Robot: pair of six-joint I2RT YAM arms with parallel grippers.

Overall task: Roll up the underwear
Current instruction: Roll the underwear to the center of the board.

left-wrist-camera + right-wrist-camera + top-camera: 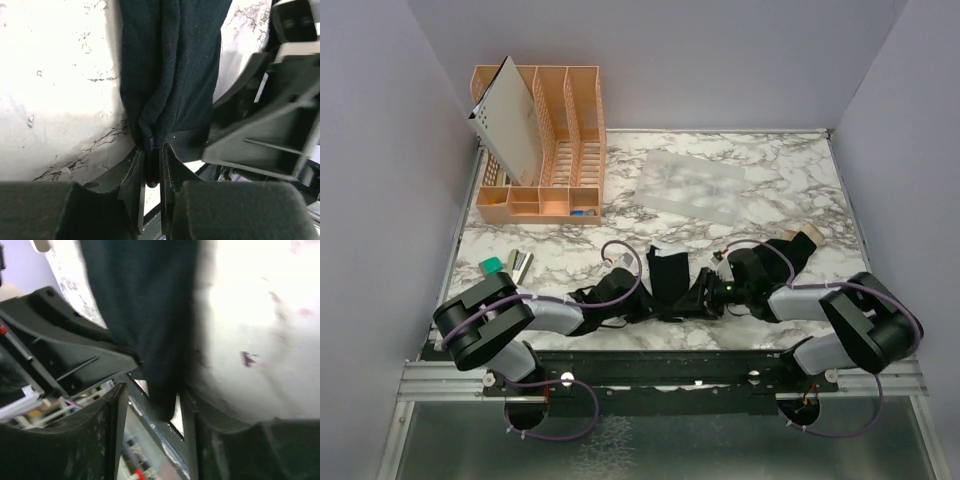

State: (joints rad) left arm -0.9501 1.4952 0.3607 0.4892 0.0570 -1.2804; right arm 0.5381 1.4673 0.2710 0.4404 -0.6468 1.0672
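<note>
With the left hand [151, 161], pinched the near end of the black underwear [170, 75], fingers pressed together on the cloth. Lay as a long folded strip on the white desk [60, 90], in the middle by the front edge. Sat between the spread fingers of the right hand [152, 392], not squeezed. Saw a second underwear [804, 240] with a tan band farther right.

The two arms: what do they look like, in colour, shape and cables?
Both the left arm and the right arm have light grey links between bulky black joints. A purple cable loops along each. A small green light glows near the right wrist. The left gripper and right gripper are black, with flat fingers.
</note>
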